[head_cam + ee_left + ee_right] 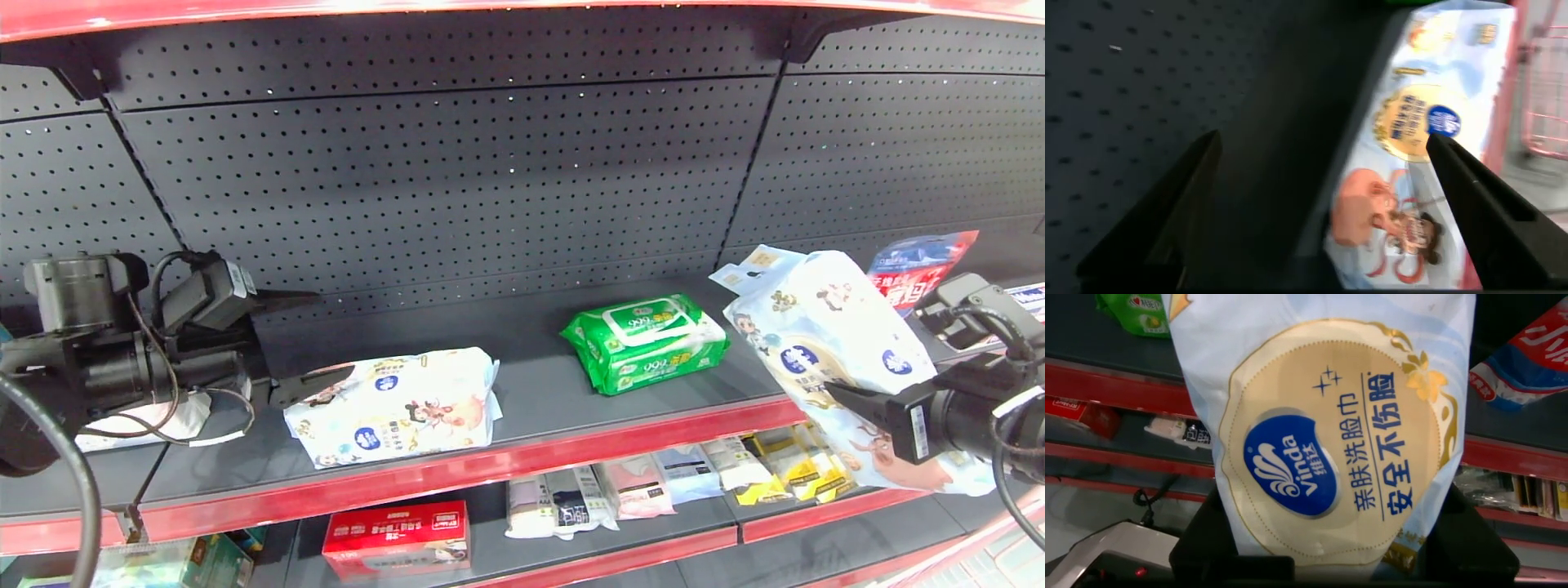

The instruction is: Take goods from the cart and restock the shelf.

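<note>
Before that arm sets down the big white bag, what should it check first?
1. Grip: right gripper shut on the held bag: ok.
2. Bare shelf between the green pack and the lying white pack: ok.
3. Open left gripper far from the held bag: ok.
4. Its finger touching the lying white pack: cannot tell.
5. Is the held bag level: not ok, tilted.

Green wipes pk (645,343) lies flat; red box (396,539) one level below; red/blue pkt (922,265) far right.
</note>
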You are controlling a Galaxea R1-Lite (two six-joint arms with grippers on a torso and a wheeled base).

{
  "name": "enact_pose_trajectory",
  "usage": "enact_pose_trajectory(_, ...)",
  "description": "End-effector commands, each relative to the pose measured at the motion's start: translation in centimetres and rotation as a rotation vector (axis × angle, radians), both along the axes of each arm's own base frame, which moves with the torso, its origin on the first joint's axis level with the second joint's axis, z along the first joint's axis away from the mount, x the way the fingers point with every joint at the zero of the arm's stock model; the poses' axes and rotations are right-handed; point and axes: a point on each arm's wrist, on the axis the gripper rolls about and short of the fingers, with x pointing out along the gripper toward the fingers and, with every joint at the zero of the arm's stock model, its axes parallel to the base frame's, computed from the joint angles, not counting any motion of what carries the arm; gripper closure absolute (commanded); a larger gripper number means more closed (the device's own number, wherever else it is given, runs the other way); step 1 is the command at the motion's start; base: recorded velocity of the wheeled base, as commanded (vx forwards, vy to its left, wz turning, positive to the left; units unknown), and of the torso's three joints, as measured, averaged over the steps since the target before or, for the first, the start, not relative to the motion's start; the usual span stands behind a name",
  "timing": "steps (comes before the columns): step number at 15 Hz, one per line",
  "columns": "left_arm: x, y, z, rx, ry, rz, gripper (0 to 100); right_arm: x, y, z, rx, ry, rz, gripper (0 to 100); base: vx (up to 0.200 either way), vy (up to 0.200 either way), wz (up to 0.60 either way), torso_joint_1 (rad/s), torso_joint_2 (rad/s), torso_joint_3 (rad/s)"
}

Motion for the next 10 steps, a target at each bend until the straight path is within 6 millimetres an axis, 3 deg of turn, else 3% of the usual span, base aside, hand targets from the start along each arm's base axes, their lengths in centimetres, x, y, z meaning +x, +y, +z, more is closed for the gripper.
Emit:
enact_pose_trajectory(1, -0.5, -0.4, -0.5, 0.000, -0.016, 0.053, 0, -0.1, 0.0, 0.1, 0.001, -0.007, 0.001, 100, 0.000, 0.000, 0.00, 0.000, 0.00, 0.000)
enact_pose_trajectory(4, -0.8, -1.2, -0.2, -0.041, -0.070, 0.171, 0, -0.2, 0.0, 0.2, 0.002, -0.012, 0.002, 100, 0.000, 0.000, 0.00, 0.000, 0.00, 0.000)
enact_pose_trajectory(5, -1.0, -1.8, 0.0, -0.119, -0.095, 0.361, 0, -0.3, 0.0, 0.3, 0.002, -0.018, 0.002, 100, 0.000, 0.000, 0.00, 0.000, 0.00, 0.000)
enact_pose_trajectory(10, -1.8, -2.7, 0.1, -0.304, -0.085, 0.752, 0, -0.5, -0.1, 0.8, 0.007, -0.042, 0.000, 100, 0.000, 0.000, 0.00, 0.000, 0.00, 0.000)
